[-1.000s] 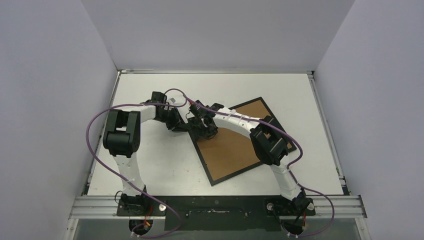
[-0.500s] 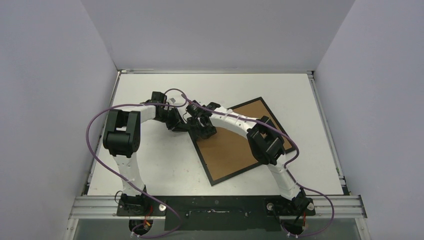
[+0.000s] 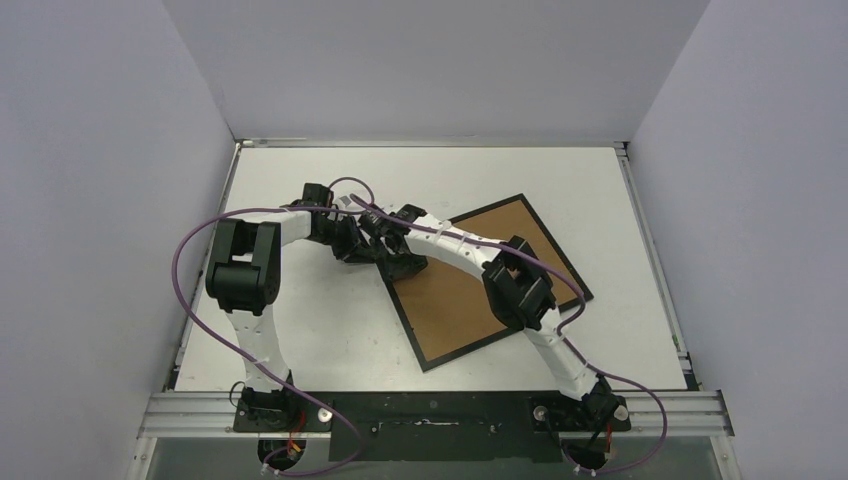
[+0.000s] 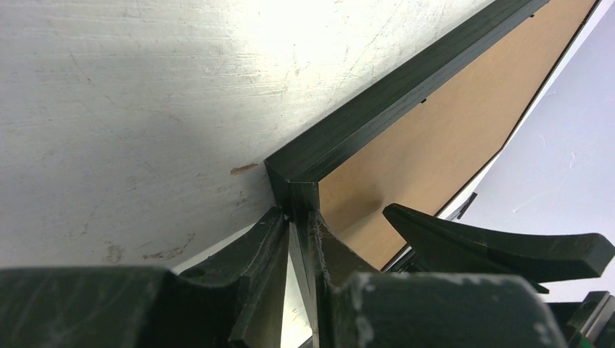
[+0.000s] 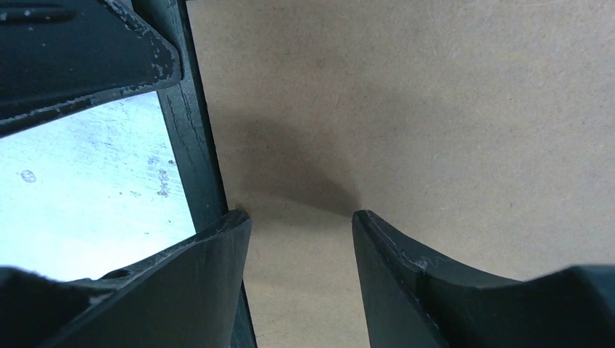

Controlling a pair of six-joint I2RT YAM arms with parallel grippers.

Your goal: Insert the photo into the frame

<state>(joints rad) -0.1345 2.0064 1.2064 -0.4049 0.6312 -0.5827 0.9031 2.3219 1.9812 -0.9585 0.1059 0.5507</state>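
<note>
Item: 1 frame (image 4: 377, 109), back up on table (image 3: 330, 330), centre toward 3 o'clock, brown backing (image 5: 435, 109) seated.
Contents: photo not visible.
Holds: left gripper (image 4: 297, 225) clamped on the frame's 9 o'clock corner; right gripper (image 5: 301, 217) with jaws apart and empty, over the backing there.
Step, likely: working the backing; the next move needs a careful catch on its edge.
Writing: none legible.

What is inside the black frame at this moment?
A brown backing board fills the frame. Whether the photo lies under it cannot be seen: the board covers everything beneath.
</note>
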